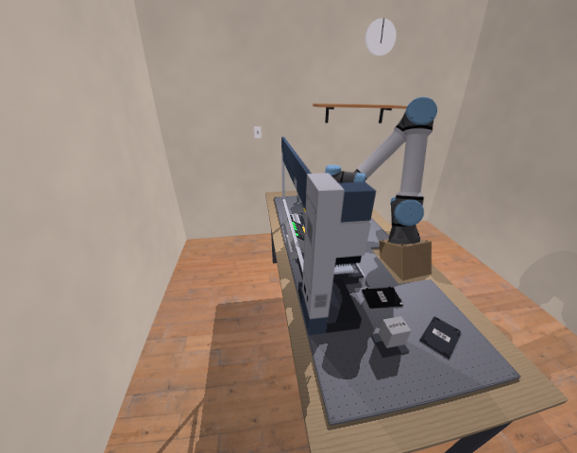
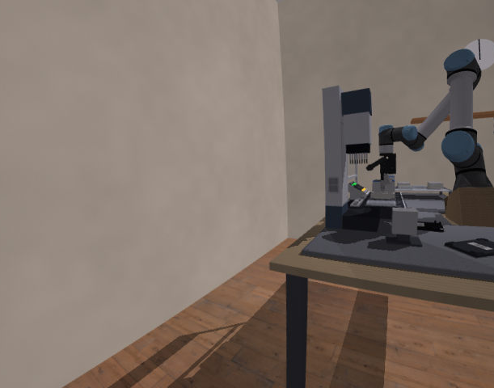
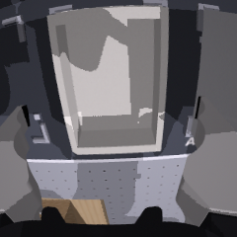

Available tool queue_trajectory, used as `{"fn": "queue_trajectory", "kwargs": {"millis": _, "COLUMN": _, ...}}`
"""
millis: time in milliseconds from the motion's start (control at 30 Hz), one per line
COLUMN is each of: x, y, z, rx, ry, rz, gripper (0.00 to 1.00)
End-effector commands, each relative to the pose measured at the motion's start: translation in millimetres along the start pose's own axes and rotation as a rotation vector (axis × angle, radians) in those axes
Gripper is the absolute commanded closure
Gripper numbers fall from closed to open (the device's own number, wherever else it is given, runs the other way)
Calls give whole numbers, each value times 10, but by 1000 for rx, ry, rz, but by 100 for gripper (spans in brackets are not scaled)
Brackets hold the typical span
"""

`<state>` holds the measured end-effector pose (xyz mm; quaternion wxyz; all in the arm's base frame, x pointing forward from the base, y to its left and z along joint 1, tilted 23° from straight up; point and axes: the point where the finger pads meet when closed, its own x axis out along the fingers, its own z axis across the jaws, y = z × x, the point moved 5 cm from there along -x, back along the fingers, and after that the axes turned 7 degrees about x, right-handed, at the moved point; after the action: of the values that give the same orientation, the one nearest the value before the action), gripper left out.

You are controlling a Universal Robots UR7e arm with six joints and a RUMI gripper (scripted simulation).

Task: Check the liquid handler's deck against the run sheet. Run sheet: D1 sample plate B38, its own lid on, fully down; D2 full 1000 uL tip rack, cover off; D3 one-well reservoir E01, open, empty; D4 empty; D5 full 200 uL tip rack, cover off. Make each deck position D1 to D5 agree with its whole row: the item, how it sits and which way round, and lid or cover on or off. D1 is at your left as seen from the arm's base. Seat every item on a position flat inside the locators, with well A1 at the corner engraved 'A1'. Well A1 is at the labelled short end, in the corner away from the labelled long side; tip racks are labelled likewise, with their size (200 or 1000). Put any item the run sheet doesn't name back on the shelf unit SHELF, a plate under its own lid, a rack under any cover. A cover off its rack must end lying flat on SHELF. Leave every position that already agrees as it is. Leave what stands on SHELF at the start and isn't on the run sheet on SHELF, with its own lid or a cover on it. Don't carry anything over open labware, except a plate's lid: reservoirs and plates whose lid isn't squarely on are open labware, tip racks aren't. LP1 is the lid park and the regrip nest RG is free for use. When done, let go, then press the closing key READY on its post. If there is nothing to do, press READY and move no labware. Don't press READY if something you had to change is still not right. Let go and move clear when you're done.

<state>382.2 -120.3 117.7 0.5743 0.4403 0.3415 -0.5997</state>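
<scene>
In the wrist view a pale one-well reservoir (image 3: 113, 81) sits inside the corner locators of a deck position, open and with nothing inside. An engraved letter A (image 3: 190, 141) marks the deck at its near right corner. My gripper (image 3: 111, 101) is open, with a finger on each side of the reservoir's near end and apart from it. In the exterior view the gripper (image 2: 386, 180) hangs straight down over the deck, just above the reservoir. In the top view the liquid handler hides the gripper.
The liquid handler's tall column (image 2: 343, 154) and pipette head (image 2: 358, 152) stand close to the left of my wrist. A grey box on a post (image 1: 395, 331) and two black flat nests (image 1: 381, 296) (image 1: 440, 336) lie on the near breadboard. Low labware (image 2: 422, 186) stands behind the deck.
</scene>
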Motion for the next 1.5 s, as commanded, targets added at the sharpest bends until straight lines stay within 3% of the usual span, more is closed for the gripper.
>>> {"fn": "queue_trajectory", "kwargs": {"millis": 0, "x": -105, "y": 18, "z": 9, "rx": 1, "ry": -1, "rz": 3, "gripper": 18}}
{"fn": "queue_trajectory", "kwargs": {"millis": 1467, "x": -741, "y": 16, "z": 9, "rx": 1, "ry": -1, "rz": 3, "gripper": 18}}
